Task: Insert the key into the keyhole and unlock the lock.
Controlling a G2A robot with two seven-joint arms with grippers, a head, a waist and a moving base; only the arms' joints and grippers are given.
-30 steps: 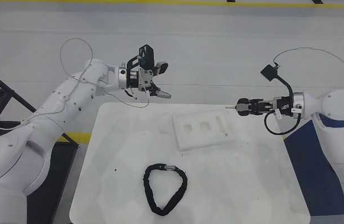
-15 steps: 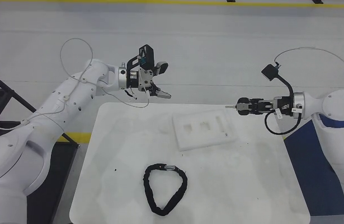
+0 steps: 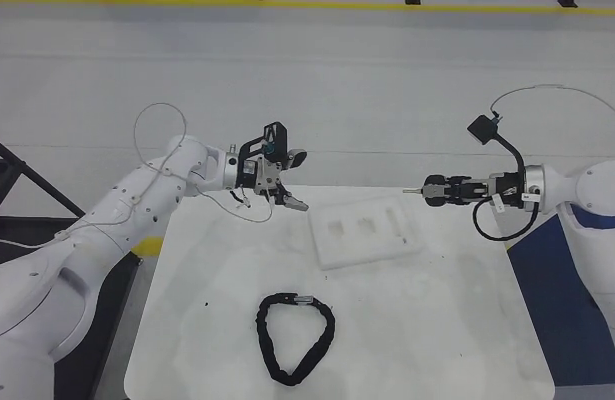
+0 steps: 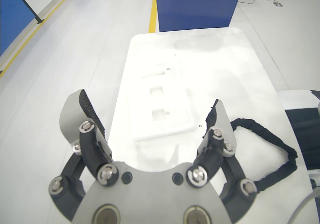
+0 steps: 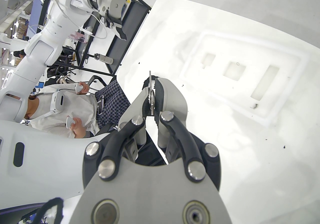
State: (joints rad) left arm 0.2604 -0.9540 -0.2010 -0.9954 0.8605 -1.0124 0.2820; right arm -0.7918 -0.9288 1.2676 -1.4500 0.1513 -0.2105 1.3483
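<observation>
A black chain lock (image 3: 295, 338) lies in a loop near the table's front edge, its metal lock body (image 3: 302, 298) on the far side of the loop. From my left wrist, part of the chain (image 4: 275, 142) shows beside my fingers. My left gripper (image 3: 290, 200) (image 4: 148, 107) hangs open and holding nothing over the table's far left part, apart from the chain. My right gripper (image 3: 432, 190) (image 5: 152, 86) is shut on a small metal key (image 5: 150, 95) at the table's far right edge. The key's blade (image 3: 413, 190) points toward the left arm.
A white foam tray (image 3: 367, 230) (image 4: 162, 110) (image 5: 240, 72) with three cut-out pockets lies between the grippers on the white table (image 3: 437, 330). A blue cabinet (image 3: 562, 300) (image 4: 195, 2) stands beside the table's right edge.
My left arm has swung in and down, so its open gripper now hangs over the table's far left part. The right arm with the key has stayed put.
</observation>
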